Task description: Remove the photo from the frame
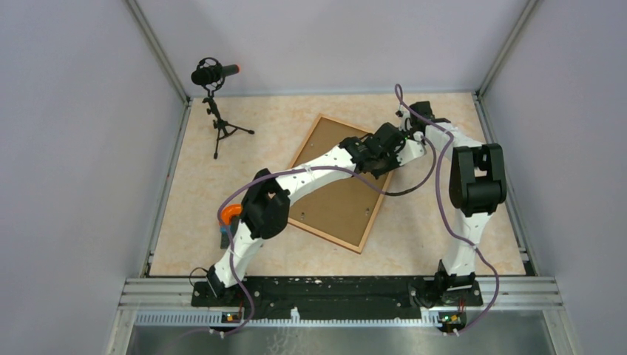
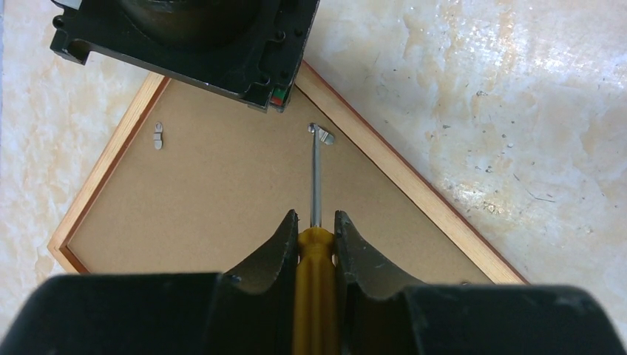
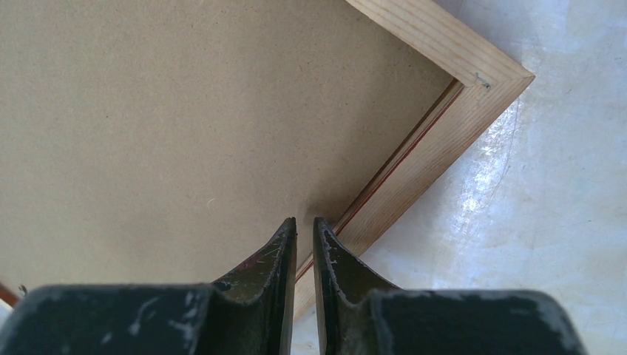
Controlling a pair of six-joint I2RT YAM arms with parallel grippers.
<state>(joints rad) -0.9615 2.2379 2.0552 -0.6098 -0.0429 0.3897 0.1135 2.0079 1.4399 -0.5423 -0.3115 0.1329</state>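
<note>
The marbled worktop [image 1: 200, 185] is occupied at its middle by the frame [image 1: 374, 216], which is laid face down and turned diagonally, so that its brown fibreboard backing [image 1: 334, 208] is uppermost inside the thin wooden border. The photo cannot be seen; it is judged to be shut in beneath that backing, so the task is taken to be at the clip-releasing step. The frame is expected to handle as a stiff, light thing, with a front that may be breakable, and it is best steadied by its wooden border. The backing is best raised at a freed edge. The print is likely to be thin and easily creased, so it should be taken by an edge or corner only. The right hand [image 3: 304, 225] is set over the backing just inside one frame corner, its fingers drawn almost together with nothing between them; whether they press on the board cannot be told. The left hand [image 2: 316, 222] is pinched on the yellow handle of a screwdriver [image 2: 316, 281], whose shaft is pointed at a small metal clip [image 2: 323, 133] near the border. A second clip [image 2: 157, 136] is seen by the neighbouring edge.
</note>
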